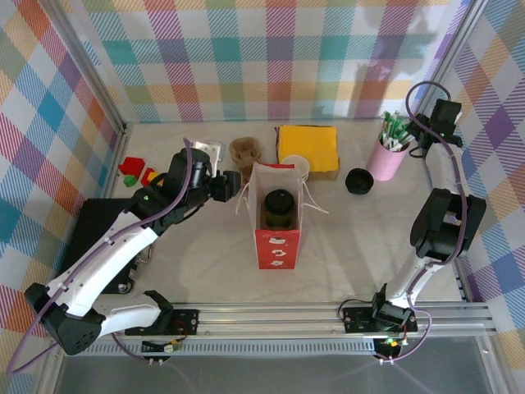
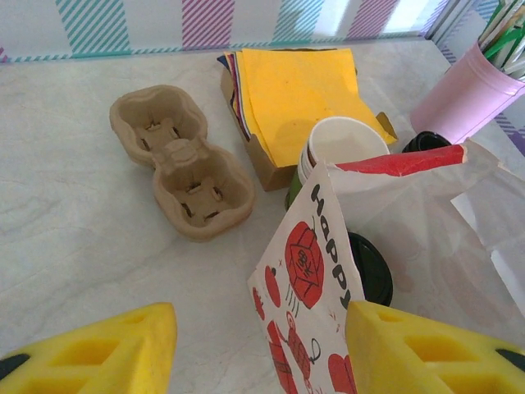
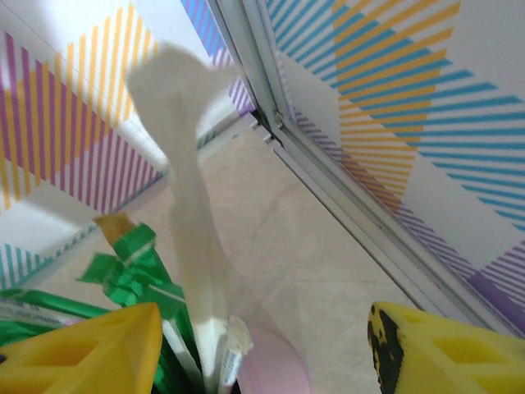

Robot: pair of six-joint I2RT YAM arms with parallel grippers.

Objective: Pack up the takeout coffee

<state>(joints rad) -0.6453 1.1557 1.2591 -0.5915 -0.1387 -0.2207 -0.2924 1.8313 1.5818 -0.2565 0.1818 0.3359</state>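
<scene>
A red-and-white paper bag (image 1: 276, 238) stands open in the middle of the table. Inside it stands the takeout coffee (image 1: 278, 207), capped by a black lid (image 2: 373, 267), with its wall mostly hidden by the bag. My left gripper (image 1: 228, 187) is at the bag's left side and is open. In the left wrist view the bag's printed wall (image 2: 312, 271) rises between the yellow fingers (image 2: 258, 328), closer to the right one. My right gripper (image 1: 420, 139) is open above a pink cup (image 1: 387, 160) of green sachets. A white paper strip (image 3: 193, 213) stands between its fingers (image 3: 262, 328).
Behind the bag are a nested pile of white cups (image 2: 344, 146), a box of yellow napkins (image 1: 308, 148) and a brown pulp carrier (image 2: 180, 160). A loose black lid (image 1: 358, 180) lies right of the bag. Small coloured blocks (image 1: 135, 172) and a black pad (image 1: 98, 226) are at the left.
</scene>
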